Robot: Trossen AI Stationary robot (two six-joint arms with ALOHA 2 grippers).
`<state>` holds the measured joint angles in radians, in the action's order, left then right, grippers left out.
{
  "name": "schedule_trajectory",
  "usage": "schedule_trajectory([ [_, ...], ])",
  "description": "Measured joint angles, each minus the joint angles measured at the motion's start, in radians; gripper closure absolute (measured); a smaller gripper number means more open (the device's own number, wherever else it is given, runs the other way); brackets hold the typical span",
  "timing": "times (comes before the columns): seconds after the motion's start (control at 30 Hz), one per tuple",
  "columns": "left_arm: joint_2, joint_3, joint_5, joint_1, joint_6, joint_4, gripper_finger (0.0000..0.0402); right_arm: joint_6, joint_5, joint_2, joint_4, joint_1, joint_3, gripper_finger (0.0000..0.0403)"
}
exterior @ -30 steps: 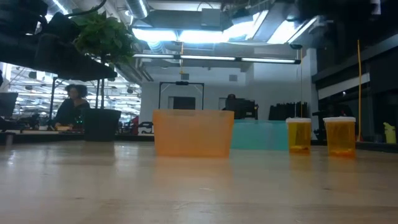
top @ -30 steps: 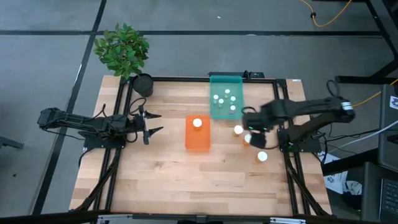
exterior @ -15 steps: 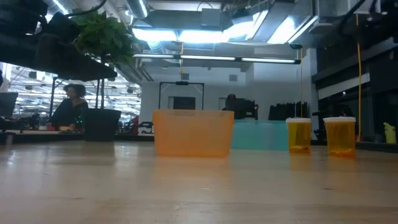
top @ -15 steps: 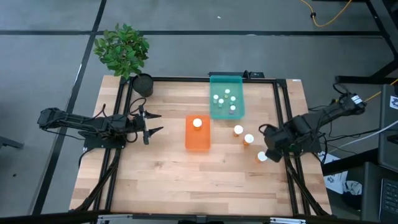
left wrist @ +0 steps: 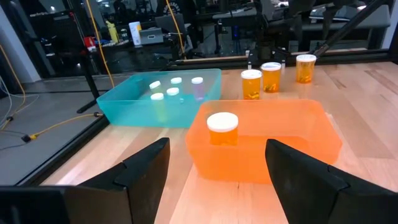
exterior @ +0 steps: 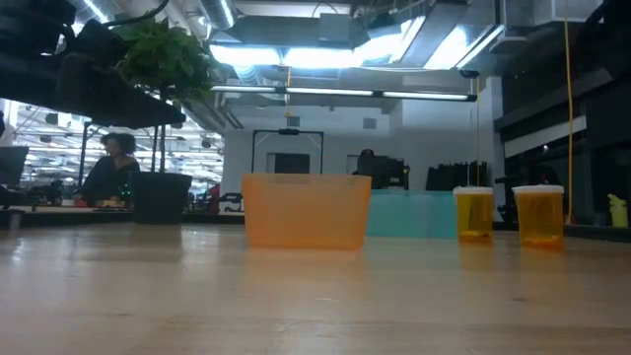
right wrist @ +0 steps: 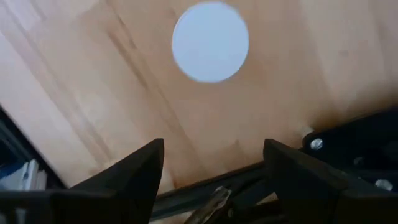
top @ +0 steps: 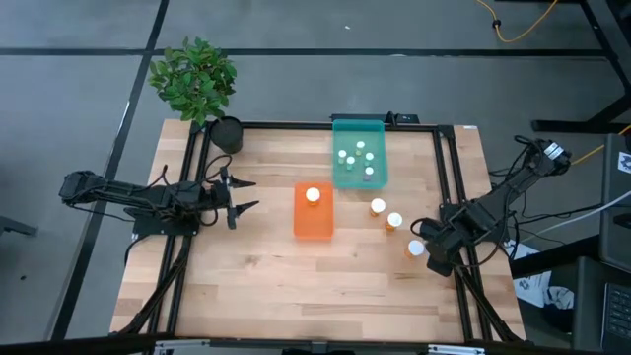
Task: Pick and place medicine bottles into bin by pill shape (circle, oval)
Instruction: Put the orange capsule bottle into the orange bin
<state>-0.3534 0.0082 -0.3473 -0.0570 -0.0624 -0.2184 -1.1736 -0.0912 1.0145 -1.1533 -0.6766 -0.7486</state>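
Observation:
Three medicine bottles with white caps stand upright on the table: one [top: 378, 206], one [top: 394, 220], and one nearest the right rail [top: 416, 248]. My right gripper [top: 431, 258] is open and points down beside and above that last bottle. The bottle's cap [right wrist: 210, 42] shows ahead of the fingers in the right wrist view, and nothing is between them. An orange bin [top: 314, 222] holds one bottle [top: 314, 195]. A teal bin [top: 359, 176] holds several small bottles. My left gripper [top: 243, 194] is open and empty, left of the orange bin [left wrist: 261, 146].
A plant [top: 197, 81] in a black pot stands at the far left corner. Black frame rails run along the table's left side [top: 187, 247] and right side [top: 455, 197]. Two amber bottles [exterior: 473, 214] [exterior: 539, 215] show right of the bins in the low view.
My right gripper has moved from beside the teal bin toward the table's near right, past the two other bottles, and now points down by the bottle nearest the right rail. The bottles and bins have stayed in place.

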Motion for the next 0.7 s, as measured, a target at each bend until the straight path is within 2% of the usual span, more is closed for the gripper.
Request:
schedule_trajectory([
  [0.13, 0.000, 0.000, 0.000, 0.000, 0.000, 0.000, 0.0145, 0.019, 0.018, 0.000, -0.001, -0.010, 0.003, 0.0126],
  [0.33, 0.000, 0.000, 0.000, 0.000, 0.000, 0.000, 0.0145, 0.201, 0.020, 0.000, 0.003, -0.011, 0.027, 0.0126],
  [0.47, 0.000, 0.000, 0.000, 0.000, 0.000, 0.000, 0.0145, 0.261, 0.021, 0.000, 0.013, -0.011, 0.071, 0.0126],
  [0.7, 0.000, 0.000, 0.000, 0.000, 0.000, 0.000, 0.0145, 0.319, 0.021, 0.000, 0.163, -0.010, 0.172, 0.0126],
])
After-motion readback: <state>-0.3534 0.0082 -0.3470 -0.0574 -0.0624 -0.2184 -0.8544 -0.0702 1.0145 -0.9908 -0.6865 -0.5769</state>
